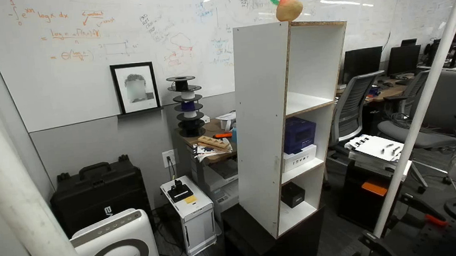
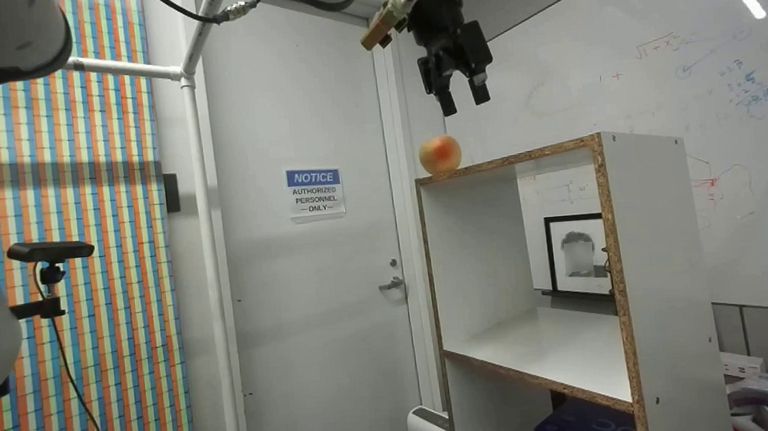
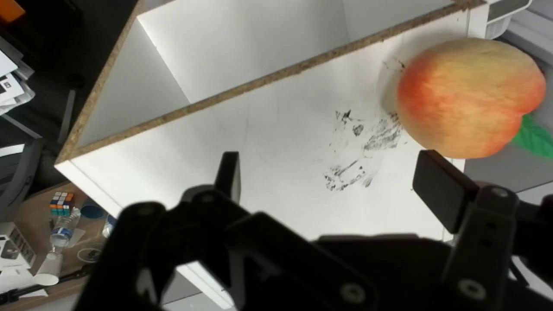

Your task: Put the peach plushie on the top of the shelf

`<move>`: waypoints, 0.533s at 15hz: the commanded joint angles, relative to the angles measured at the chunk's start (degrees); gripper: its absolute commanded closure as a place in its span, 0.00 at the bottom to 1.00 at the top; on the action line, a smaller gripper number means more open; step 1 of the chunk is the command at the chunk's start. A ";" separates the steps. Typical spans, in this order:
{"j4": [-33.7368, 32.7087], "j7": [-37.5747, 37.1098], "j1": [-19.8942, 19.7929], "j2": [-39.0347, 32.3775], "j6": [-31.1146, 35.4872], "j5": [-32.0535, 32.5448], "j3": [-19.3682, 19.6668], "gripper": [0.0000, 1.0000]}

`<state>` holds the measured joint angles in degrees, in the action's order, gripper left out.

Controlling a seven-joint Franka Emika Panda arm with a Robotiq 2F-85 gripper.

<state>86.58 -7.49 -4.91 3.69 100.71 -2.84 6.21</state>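
The peach plushie (image 1: 289,8) is a round orange-peach ball with a green leaf. It rests on top of the tall white shelf (image 1: 264,100), at one end of the top and close to its edge. It shows the same in another exterior view, where the plushie (image 2: 440,155) sits at the left corner of the shelf (image 2: 661,255). In the wrist view the plushie (image 3: 471,97) lies at the right end of the shelf top (image 3: 285,142). My gripper (image 2: 465,103) is above the shelf top, apart from the plushie. Its fingers (image 3: 330,181) are spread with nothing between them.
A blue-purple box (image 1: 299,133) on a white box and a black box (image 1: 292,194) stand in the lower compartments. A whiteboard (image 1: 85,74) is behind the shelf. White poles (image 1: 425,100) stand around the area. A desk with clutter (image 3: 65,242) is beside the shelf.
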 commanded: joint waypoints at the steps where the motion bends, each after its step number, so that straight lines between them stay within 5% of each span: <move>1: 2.92 3.64 -0.49 3.20 -2.27 -1.96 0.36 0.00; 8: 4.54 7.00 -0.64 3.95 -6.47 -2.72 1.03 0.00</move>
<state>90.31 -2.69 -5.22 6.33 96.36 -4.05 7.03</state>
